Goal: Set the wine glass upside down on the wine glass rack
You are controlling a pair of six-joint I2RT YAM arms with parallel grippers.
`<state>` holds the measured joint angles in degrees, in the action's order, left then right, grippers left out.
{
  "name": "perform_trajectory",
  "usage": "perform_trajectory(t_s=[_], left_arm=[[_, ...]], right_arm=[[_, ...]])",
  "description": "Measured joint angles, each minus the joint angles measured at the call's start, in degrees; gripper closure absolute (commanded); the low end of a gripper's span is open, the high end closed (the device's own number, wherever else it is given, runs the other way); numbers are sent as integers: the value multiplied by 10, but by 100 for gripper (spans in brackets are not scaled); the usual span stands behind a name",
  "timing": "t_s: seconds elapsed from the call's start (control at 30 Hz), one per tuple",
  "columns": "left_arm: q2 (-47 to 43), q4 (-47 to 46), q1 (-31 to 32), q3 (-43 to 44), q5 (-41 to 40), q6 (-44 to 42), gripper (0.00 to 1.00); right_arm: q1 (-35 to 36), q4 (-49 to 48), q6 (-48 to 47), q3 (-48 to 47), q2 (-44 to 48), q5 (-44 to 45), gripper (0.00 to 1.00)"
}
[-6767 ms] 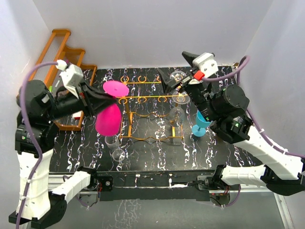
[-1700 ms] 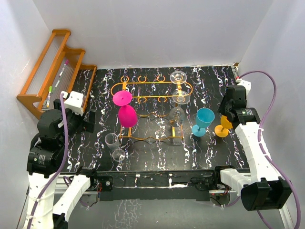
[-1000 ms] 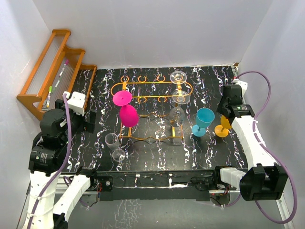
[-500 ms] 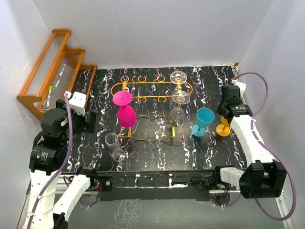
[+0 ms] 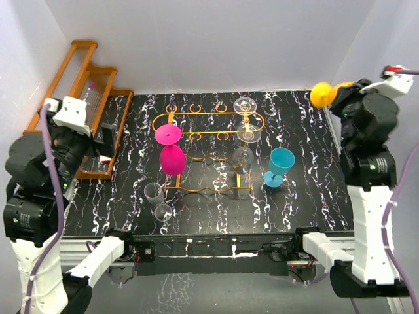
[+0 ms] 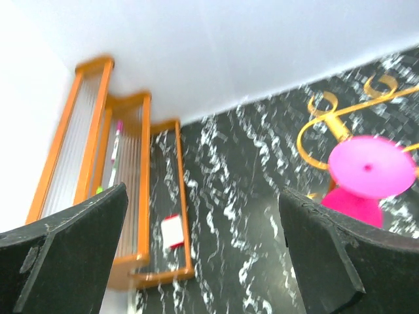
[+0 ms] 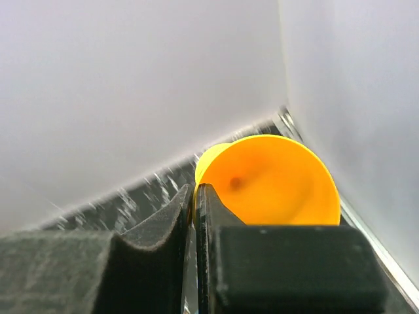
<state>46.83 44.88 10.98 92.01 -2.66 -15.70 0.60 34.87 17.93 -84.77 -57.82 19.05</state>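
The right arm has risen from the table, carrying the orange wine glass high and well to the right of the wine glass rack. The glass must next be inverted there. The right claw pinches the glass; the left claw is spread and empty. The red-white tag seems blank, though it is blurred.

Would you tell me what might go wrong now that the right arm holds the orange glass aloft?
1. The right gripper pinches the orange wine glass by a narrow part only, so it may swing or slip.
2. The clear glasses already occupy the right end of the wine glass rack, and the blue glass stands on the way; either might be knocked.
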Motion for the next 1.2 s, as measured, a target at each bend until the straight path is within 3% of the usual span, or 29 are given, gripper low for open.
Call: perform_trajectory(t_s=[0.17, 0.27, 0.37, 0.53, 0.67, 0.8, 0.93, 1.07, 1.2], left_arm=[[61, -9, 0, 100, 70, 44, 3], [99, -17, 0, 113, 144, 95, 3], [148, -28, -3, 113, 223, 153, 3], [259, -59, -34, 139, 359, 274, 3], [321, -121, -50, 147, 447, 390, 3], [331, -320, -52, 89, 537, 597, 3], [352, -496, -42, 59, 569, 773, 3], [391, -577, -28, 71, 574, 860, 3], [418, -627, -22, 83, 574, 915, 3]], right_arm=[[0, -85, 5, -80, 10, -54, 92], [1, -95, 10, -192, -51, -102, 92], [19, -138, 11, -233, -93, -154, 92], [44, -259, -21, -104, -79, -293, 92], [61, -380, -50, -38, -76, -354, 92], [79, -541, -120, 42, -51, -397, 92], [99, -697, -193, 87, -45, -408, 92], [141, -790, -288, 98, -57, -444, 92], [236, -828, -429, 97, -89, -463, 92]])
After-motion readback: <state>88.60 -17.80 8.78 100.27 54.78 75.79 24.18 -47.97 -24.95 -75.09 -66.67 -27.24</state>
